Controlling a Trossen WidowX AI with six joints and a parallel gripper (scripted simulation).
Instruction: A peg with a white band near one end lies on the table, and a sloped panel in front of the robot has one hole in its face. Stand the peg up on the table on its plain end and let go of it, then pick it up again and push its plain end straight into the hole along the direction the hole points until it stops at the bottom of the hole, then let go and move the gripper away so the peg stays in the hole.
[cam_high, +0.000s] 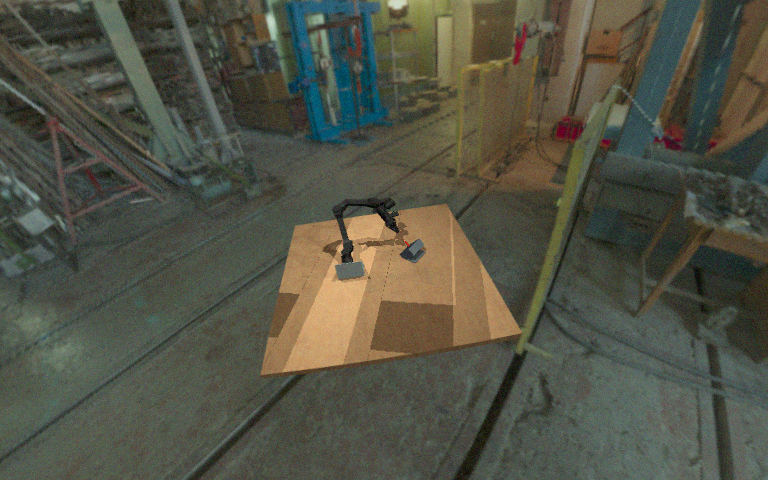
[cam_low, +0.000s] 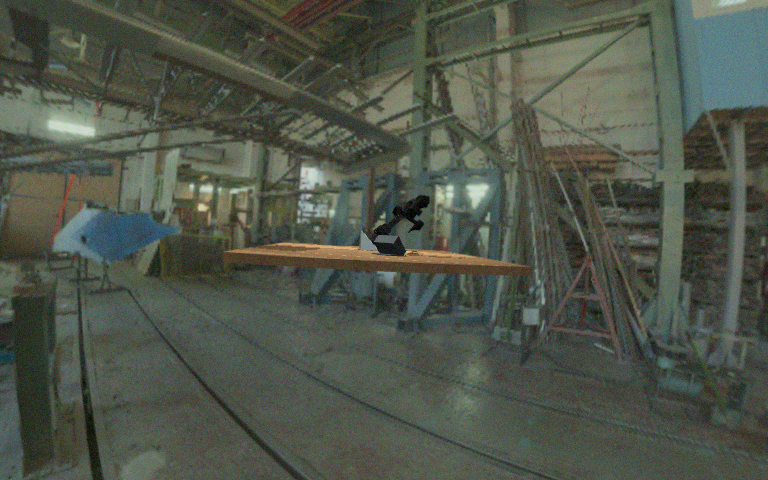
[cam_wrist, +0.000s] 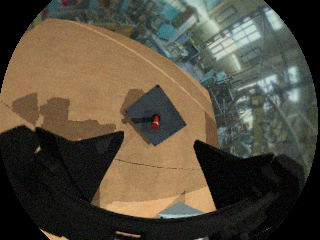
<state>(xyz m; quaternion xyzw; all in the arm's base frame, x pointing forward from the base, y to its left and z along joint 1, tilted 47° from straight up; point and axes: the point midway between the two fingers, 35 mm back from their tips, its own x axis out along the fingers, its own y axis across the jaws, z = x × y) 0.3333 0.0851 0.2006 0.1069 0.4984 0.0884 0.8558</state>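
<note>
The red peg (cam_wrist: 155, 121) (cam_high: 406, 243) stands in the hole in the face of the dark grey sloped panel (cam_wrist: 167, 102) (cam_low: 389, 246), with its outer part sticking out. The white band is too small to make out clearly. The peg's depth in the hole cannot be told. My gripper (cam_wrist: 160, 139) (cam_high: 396, 230) is wide open and empty. It is backed off from the panel, above and in front of its face, and neither finger touches the peg. In the exterior view the peg is not visible.
A grey plate-like block (cam_high: 350, 270) (cam_low: 367, 242) stands by the arm's base, and its edge shows low in the wrist view (cam_wrist: 181, 211). The wooden table top (cam_high: 322, 322) carries dark shadow patches. The arm (cam_high: 343, 226) reaches over from its base.
</note>
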